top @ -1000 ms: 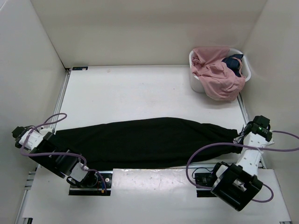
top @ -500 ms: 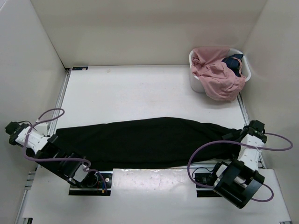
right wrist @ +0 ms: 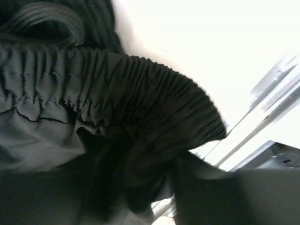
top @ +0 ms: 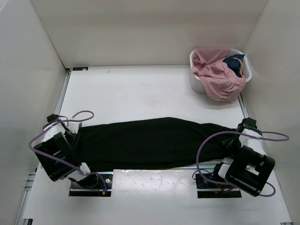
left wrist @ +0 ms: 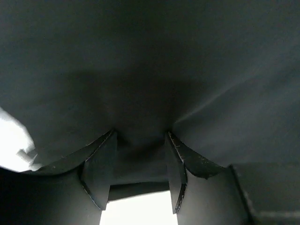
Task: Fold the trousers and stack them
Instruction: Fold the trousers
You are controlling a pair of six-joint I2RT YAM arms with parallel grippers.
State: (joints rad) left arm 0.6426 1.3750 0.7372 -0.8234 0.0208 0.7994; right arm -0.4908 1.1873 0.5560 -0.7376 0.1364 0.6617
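Observation:
The black trousers (top: 150,140) lie stretched left to right across the near part of the table. My left gripper (top: 74,133) is at their left end. In the left wrist view its fingers (left wrist: 101,173) stand on either side of a bunch of black fabric (left wrist: 150,70). My right gripper (top: 236,136) is at the right end. In the right wrist view the gathered elastic waistband (right wrist: 117,84) is between that gripper's closing fingers. Dark fabric hides most of the right gripper's jaws.
A white basket (top: 194,82) stands at the back right, holding a pink garment (top: 218,77) and a small dark blue garment (top: 234,63). White walls close in the table on the left, back and right. A metal rail (top: 63,98) runs along the table's left edge.
My left gripper has moved right and inward over the trousers' left end. My right wrist has shifted down and slightly left at the waistband.

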